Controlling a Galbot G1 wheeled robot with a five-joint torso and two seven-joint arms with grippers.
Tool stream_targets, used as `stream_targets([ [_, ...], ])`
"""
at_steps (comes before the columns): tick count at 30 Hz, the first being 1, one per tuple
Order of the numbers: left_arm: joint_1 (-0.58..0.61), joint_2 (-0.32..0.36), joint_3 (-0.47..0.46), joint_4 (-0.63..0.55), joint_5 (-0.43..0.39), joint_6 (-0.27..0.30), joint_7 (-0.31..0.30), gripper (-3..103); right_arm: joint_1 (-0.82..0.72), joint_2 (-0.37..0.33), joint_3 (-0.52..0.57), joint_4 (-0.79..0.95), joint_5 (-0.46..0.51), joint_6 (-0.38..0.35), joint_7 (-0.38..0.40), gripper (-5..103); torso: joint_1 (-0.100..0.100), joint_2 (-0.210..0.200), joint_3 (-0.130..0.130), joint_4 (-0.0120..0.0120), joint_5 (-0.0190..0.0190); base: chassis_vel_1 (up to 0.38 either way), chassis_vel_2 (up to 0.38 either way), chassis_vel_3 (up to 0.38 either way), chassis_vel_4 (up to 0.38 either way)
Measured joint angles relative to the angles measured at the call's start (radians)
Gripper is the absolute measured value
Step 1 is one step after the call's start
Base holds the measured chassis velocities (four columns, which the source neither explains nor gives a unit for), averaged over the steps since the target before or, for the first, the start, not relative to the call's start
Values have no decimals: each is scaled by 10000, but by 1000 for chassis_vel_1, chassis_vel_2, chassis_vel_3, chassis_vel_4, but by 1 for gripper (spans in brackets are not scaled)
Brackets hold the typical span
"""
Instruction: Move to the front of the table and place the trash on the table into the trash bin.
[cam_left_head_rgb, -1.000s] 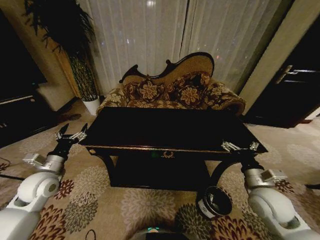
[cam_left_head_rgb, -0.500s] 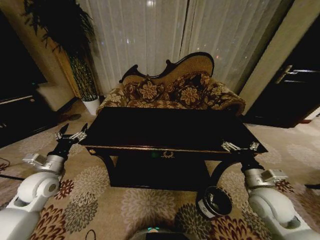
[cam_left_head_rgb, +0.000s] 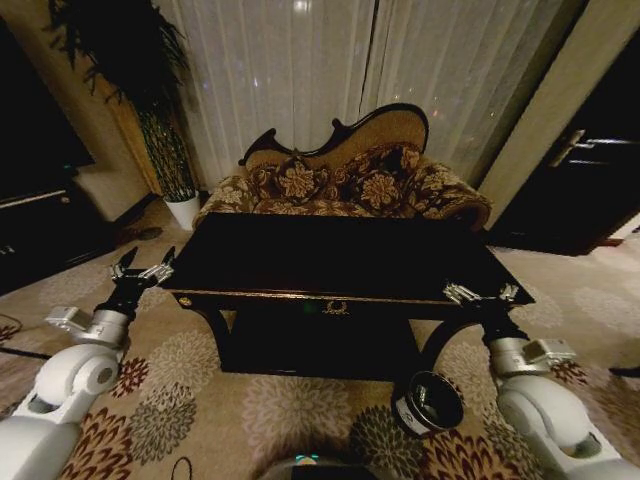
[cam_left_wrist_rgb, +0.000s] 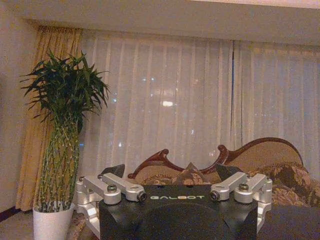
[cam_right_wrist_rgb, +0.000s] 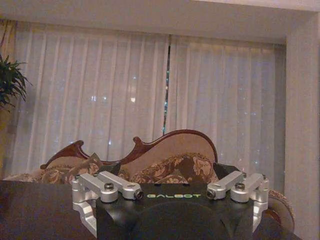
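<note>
Dark glossy wooden table with gold edge trim stands directly ahead; its top looks bare, no trash discernible. Judged: approach done, binning possibly finished. Small black cylindrical trash bin sits on the carpet beside the right front leg. Left gripper and right gripper flank the front corners, both spread, empty.
</note>
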Motion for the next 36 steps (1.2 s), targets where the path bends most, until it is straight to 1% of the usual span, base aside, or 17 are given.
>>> stream_targets([
  [36, 0, 0, 0, 0, 0, 0, 0, 100, -6, 3, 4, -1, -5, 12, 0, 100, -3, 2, -1, 0, 1, 191, -199, -191, 197],
])
